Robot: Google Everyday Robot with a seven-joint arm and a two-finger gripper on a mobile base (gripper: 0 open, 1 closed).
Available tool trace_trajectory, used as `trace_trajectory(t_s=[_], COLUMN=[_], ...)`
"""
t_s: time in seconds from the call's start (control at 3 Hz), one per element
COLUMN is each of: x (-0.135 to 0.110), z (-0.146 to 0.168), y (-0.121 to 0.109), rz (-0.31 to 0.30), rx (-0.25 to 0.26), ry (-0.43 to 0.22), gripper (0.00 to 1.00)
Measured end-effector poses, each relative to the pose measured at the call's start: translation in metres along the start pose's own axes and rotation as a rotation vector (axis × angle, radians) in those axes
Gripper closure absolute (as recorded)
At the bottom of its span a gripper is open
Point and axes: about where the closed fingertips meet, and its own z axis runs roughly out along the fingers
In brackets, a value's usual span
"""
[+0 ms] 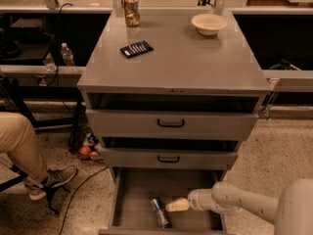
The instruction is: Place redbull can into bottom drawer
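The redbull can, slim and silver with bluish patches, lies on its side on the grey floor of the open bottom drawer, left of centre. My gripper reaches into the drawer from the right, just right of the can's upper part. Its cream fingertips are off the can, and the can rests free on the floor. The white arm runs off to the lower right.
The two upper drawers with black handles stand slightly open. On the cabinet top are an orange-gold can, a black flat object and a white bowl. A seated person's leg and shoe are at the left, near cables.
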Motion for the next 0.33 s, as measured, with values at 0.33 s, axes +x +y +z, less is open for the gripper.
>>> trace_trajectory(t_s=[0.33], x=[-0.0019], z=[-0.0523], y=[-0.0143], rz=[0.018], rx=[0.031], ry=[-0.086], gripper=[0.00])
